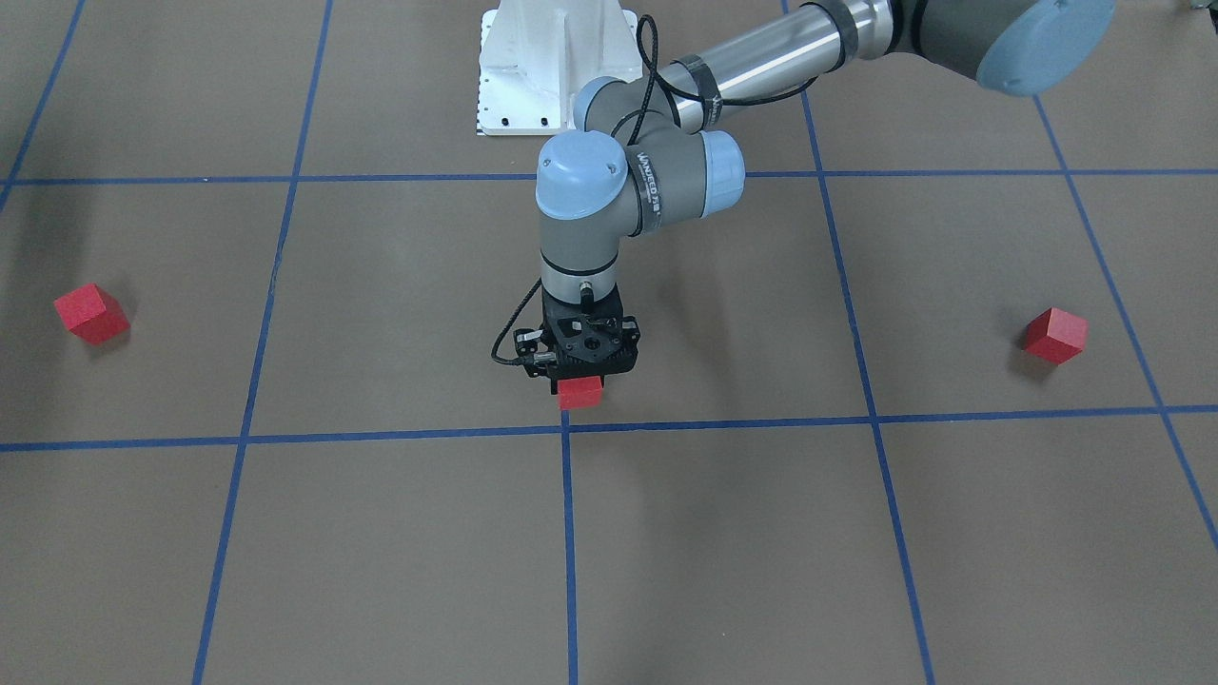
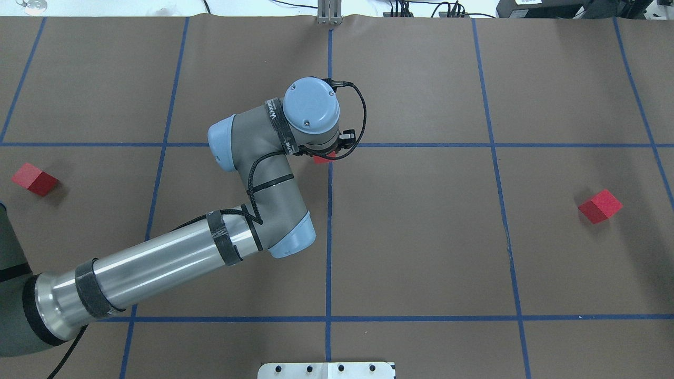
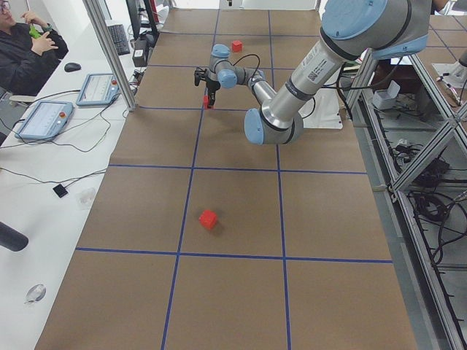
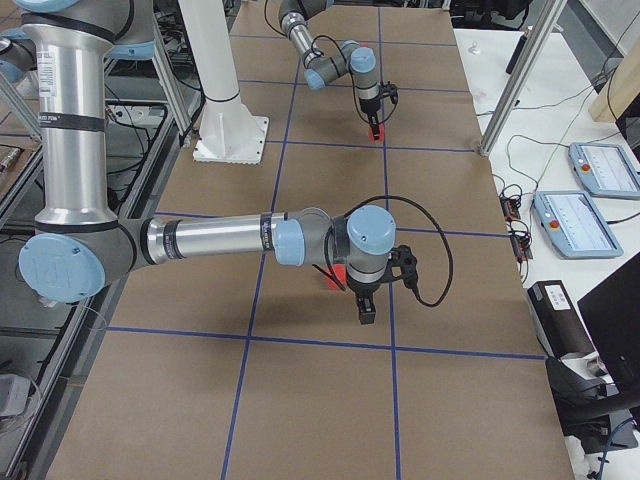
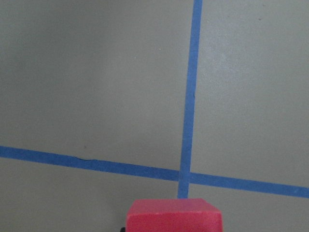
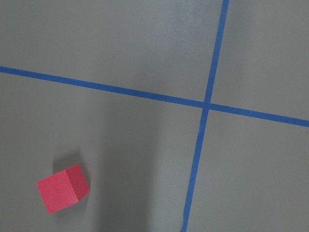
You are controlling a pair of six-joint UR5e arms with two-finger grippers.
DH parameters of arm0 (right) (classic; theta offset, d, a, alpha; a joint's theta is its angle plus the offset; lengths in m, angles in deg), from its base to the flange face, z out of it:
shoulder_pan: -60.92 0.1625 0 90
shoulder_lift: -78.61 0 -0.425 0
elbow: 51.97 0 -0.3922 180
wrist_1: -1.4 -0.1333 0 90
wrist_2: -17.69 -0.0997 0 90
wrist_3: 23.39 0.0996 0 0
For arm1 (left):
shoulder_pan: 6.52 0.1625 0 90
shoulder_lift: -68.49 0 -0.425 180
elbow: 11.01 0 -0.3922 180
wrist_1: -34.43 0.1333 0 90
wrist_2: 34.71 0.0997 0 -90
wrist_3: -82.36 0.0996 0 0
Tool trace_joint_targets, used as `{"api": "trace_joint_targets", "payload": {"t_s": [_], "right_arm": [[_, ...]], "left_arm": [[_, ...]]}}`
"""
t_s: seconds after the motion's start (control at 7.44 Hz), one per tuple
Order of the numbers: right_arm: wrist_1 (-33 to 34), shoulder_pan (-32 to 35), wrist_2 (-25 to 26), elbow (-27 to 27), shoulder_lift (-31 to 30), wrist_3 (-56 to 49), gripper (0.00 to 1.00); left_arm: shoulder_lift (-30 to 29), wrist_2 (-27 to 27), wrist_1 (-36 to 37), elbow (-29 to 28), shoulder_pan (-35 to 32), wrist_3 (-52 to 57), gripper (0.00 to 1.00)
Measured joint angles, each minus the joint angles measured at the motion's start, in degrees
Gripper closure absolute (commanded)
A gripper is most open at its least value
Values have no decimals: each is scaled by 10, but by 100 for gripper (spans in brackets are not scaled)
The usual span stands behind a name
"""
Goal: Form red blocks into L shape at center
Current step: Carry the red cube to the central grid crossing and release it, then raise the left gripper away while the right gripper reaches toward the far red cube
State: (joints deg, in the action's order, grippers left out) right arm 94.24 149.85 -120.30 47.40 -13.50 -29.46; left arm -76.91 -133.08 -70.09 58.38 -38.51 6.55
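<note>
**Holding one red block beside the center crossing**

The left arm [image 2: 158, 263] comes in from the robot's left. Its forearm stretches across the table [image 2: 421, 237], and its wrist is bent so that the left gripper [image 1: 579, 382] points straight down. The fingers are closed onto the held block [image 1: 579, 393]. Whether that block touches the surface cannot be told. It sits just beside the center crossing [image 1: 566, 428], on the robot's side and slightly toward the robot's left. In the left wrist view the crossing lies directly ahead of the block's top face.

The right arm [image 4: 200, 238] shows only in the exterior right view, with its forearm level over the table. The right gripper [image 4: 366, 312] hangs downward near the right block [image 4: 334, 278]. How far its fingers are spread cannot be told.

Counts:
- **Red blocks:** three. One is held. The left block [image 2: 35, 179] and the right block lie loose near opposite ends of the table, well apart from the crossing, each turned askew to the tape lines [image 2: 329, 237].
- **Arms and grippers:** two of each.
- **White base plate [image 1: 557, 67]:** one.
- **Side desk, exterior left view:** one seated person [image 3: 22, 44] and two tablets [image 3: 95, 87].
</note>
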Motion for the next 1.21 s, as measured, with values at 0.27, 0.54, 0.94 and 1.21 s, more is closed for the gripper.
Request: {"api": "trace_joint_targets", "payload": {"t_s": [0.27,0.54,0.94,1.21], "right_arm": [[0,0,0,0,0,0,1],[1,0,0,0,0,0,1],[0,0,0,1,1,0,1],[-3,-1,6,8,8,2,1]], "left_arm": [[-5,0,-17,-17,5,9,82],[-6,0,-20,-20,10,24,1],[-7,-1,-19,-15,10,45,0],[-8,-15,-13,9,-7,47,0]]}}
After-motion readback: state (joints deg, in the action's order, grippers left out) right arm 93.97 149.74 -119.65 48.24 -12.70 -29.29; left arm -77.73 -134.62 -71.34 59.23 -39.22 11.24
